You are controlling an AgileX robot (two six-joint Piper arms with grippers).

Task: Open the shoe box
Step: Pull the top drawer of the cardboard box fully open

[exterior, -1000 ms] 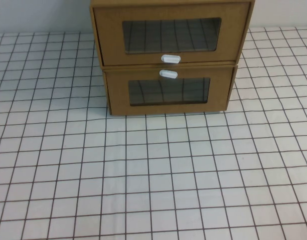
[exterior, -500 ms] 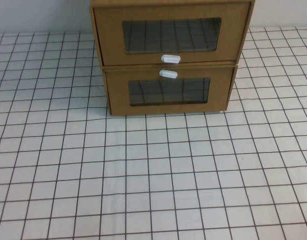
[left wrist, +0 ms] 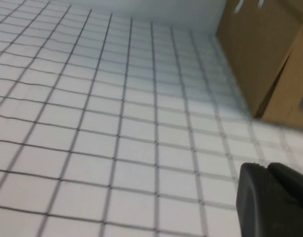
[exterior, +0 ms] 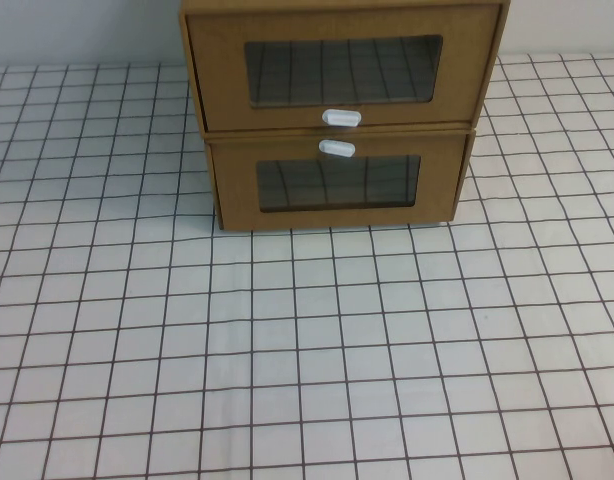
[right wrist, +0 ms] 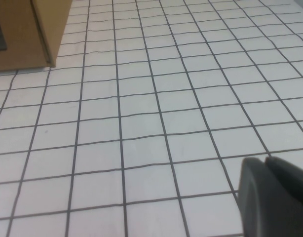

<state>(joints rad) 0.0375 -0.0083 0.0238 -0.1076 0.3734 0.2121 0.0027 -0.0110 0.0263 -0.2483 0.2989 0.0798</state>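
While pinched closed, left hand and right hand hover above the table.

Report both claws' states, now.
Left claw: closed, empty, over the table near the shoe boxes.
Right claw: closed, empty, over the table, off to the boxes' side.

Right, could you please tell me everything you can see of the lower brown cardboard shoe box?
The lower brown cardboard shoe box stands upright and closed at the table's far middle, on the white grid-lined cloth. Its front has a dark see-through window with a small white oval handle above it. A matching cardboard box is stacked on top. The left gripper and right gripper, both shut, hover over the cloth, clear of the box.
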